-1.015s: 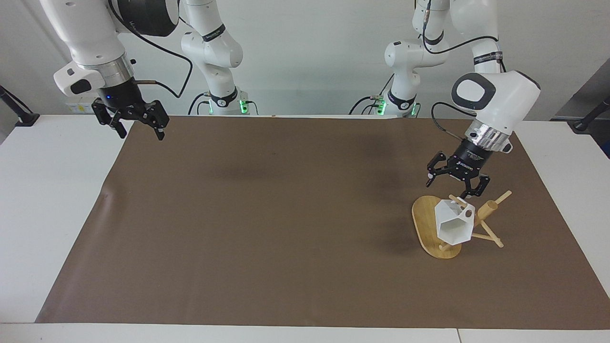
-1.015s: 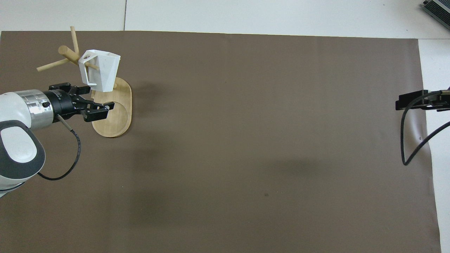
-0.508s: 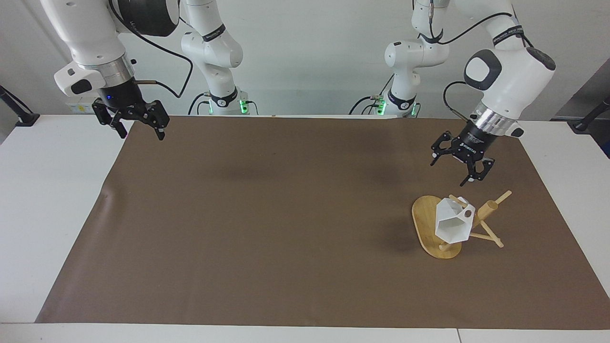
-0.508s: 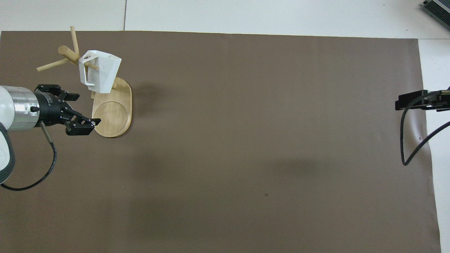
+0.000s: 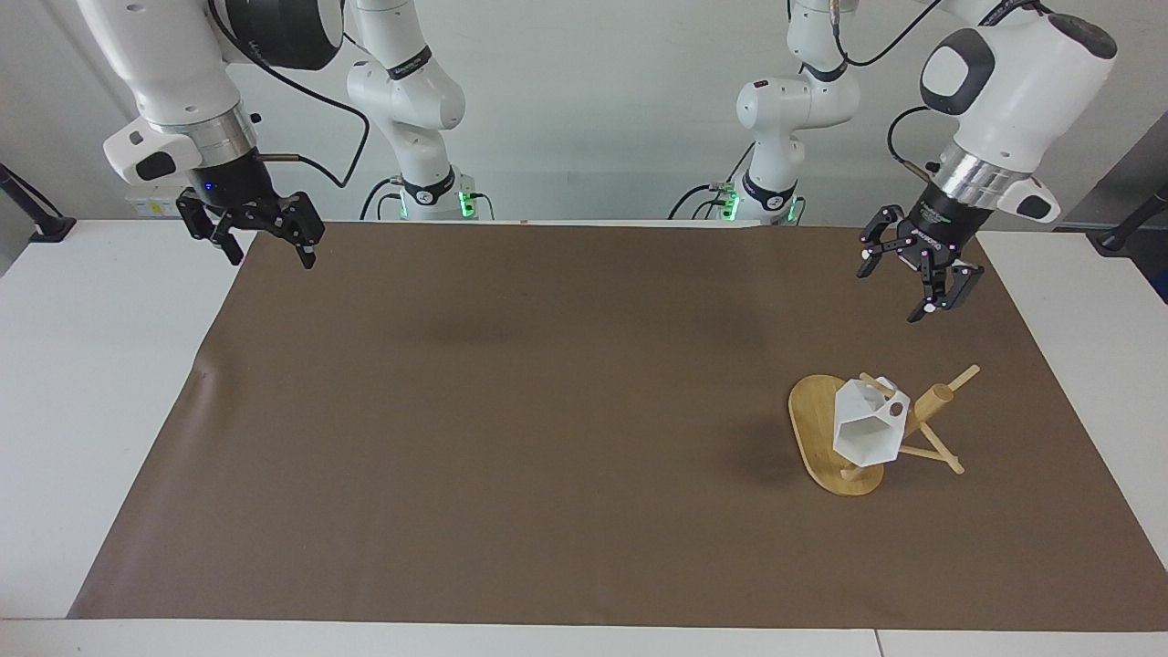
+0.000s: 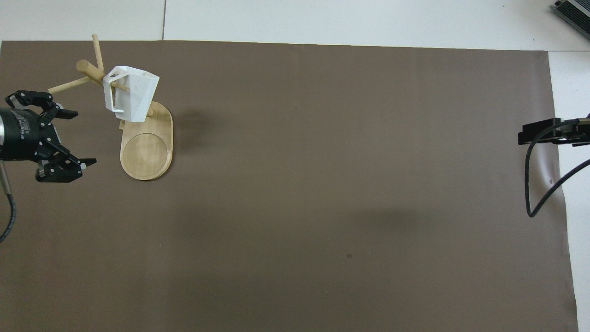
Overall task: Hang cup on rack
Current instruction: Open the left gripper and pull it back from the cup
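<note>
The white faceted cup (image 5: 862,431) (image 6: 133,94) hangs by its handle on a thin peg of the bamboo rack (image 5: 933,402) (image 6: 87,69), above the rack's oval base (image 5: 815,429) (image 6: 146,152). My left gripper (image 5: 896,290) (image 6: 79,137) is open and empty, raised in the air over the brown mat, apart from the cup and rack, at the left arm's end of the table. My right gripper (image 5: 271,254) (image 6: 540,131) waits open and empty above the mat's edge at the right arm's end.
A brown mat (image 5: 547,438) (image 6: 322,184) covers most of the white table (image 5: 100,383). A black cable (image 6: 537,184) droops from the right arm over the mat's edge. Nothing else lies on the mat.
My left gripper, open throughout, has drawn up and away from the cup toward its own base. The cup stays hanging on the peg. The right arm has not moved.
</note>
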Controlling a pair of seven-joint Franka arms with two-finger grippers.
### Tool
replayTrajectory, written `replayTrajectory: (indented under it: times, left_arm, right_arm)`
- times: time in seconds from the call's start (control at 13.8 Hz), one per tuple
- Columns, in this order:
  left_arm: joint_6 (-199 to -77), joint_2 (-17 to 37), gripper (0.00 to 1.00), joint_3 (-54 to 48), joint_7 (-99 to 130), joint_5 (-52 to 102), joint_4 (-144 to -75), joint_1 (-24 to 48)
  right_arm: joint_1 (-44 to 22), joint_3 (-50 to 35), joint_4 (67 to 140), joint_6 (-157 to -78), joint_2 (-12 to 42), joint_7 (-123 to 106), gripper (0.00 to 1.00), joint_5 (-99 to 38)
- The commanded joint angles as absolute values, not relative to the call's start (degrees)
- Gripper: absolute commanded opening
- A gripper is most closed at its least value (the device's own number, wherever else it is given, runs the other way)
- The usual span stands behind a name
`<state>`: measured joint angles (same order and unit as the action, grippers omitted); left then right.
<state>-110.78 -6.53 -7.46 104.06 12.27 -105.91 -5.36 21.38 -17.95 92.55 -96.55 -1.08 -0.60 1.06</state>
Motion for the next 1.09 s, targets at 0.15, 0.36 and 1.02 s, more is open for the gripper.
replayTrajectory:
  times: [0.15, 0.36, 1.02]
  left_arm:
    - [-104.2, -5.7, 1.00, -7.8, 84.9, 9.5, -99.5, -6.5]
    - [-102.7, -5.7, 1.00, -7.8, 72.7, 9.4, -98.4, -6.6]
    - [-100.5, -6.1, 1.00, -6.3, 32.3, 4.4, -98.2, -6.5]
  right_arm:
    - [21.9, -18.2, 92.5, -95.7, -1.4, -1.4, 1.00, 0.8]
    - [21.9, -18.3, 92.5, -95.7, -1.4, -1.4, 1.00, 0.8]
    - [21.9, -18.2, 92.5, -95.7, -1.4, -1.4, 1.00, 0.8]
